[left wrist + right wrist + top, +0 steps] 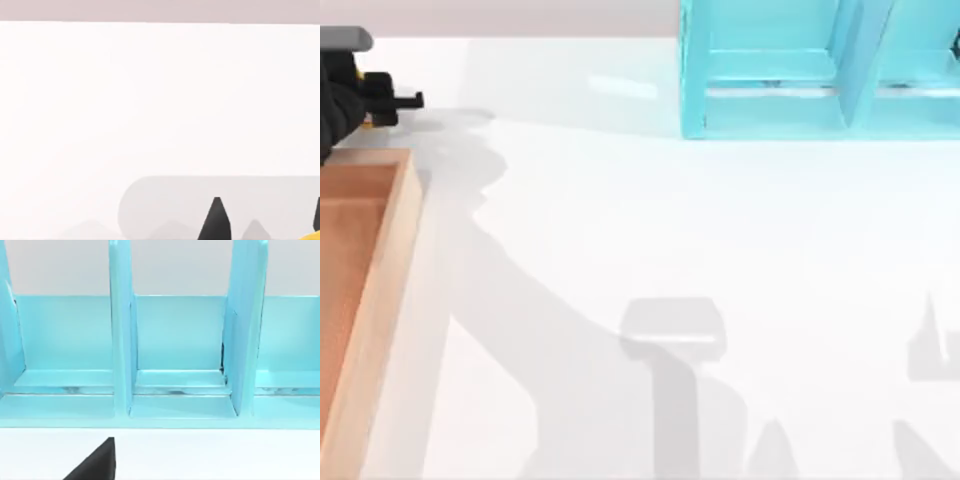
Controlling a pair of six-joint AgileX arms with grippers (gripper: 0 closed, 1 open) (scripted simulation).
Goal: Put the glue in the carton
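Observation:
The carton (400, 230), orange-brown inside with a thick tan rim, lies along the table's left edge. My left gripper (408, 100) hangs just past the carton's far corner at the top left. In the left wrist view this gripper (267, 220) shows two dark fingertips (216, 220) over the white table. A yellow sliver of the glue (311, 235) sits low between them, and the rest of the bottle is hidden. My right gripper (97, 465) faces the cyan shelf unit (175, 340) from close by.
The cyan-blue shelf unit (790, 70) stands at the table's far right, with upright dividers and open bays. Arm shadows fall across the white table's (650, 230) middle and front.

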